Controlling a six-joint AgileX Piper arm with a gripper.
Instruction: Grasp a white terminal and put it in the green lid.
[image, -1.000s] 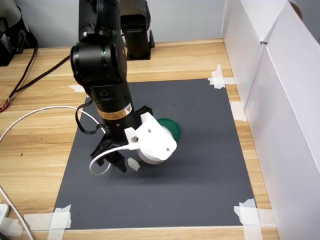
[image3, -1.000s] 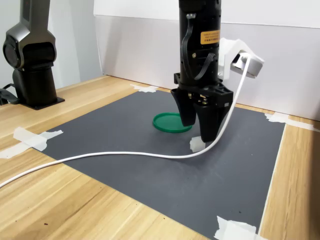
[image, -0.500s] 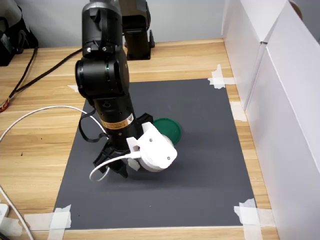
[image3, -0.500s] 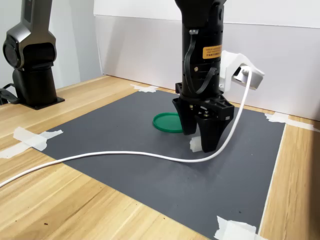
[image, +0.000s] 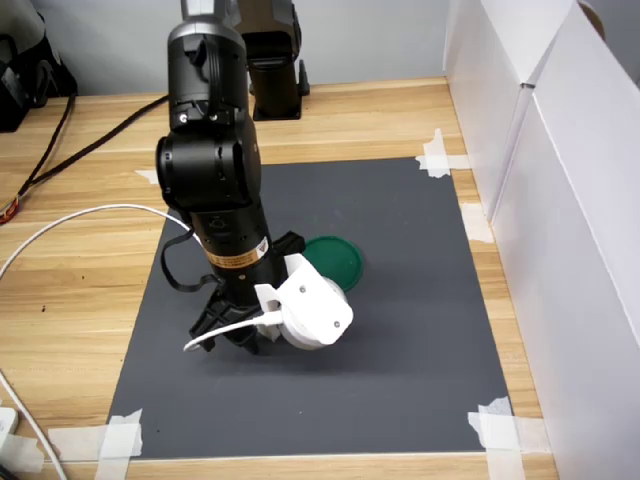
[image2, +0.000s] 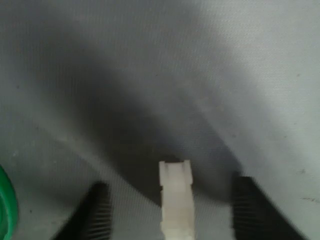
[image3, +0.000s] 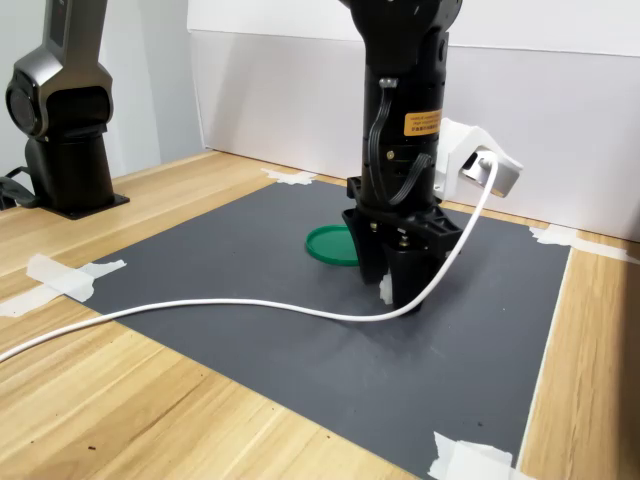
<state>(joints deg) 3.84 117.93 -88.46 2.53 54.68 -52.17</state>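
Claw straddling the white terminal on the dark mat

In the wrist view the white terminal (image2: 175, 200) lies between the spread, ribbed fingers (image2: 98, 212) of the gripper (image2: 172, 212), untouched. The green lid (image3: 331, 245) sits just beside it, at the left edge of the frame. A yellow label (image3: 421, 123) on the arm is unreadable.

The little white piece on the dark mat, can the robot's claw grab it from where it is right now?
Probably yes. In the wrist view the white piece lies on the mat between the two open fingers of the claw, with gaps either side and nothing blocking it. The green lid sits off to one side.
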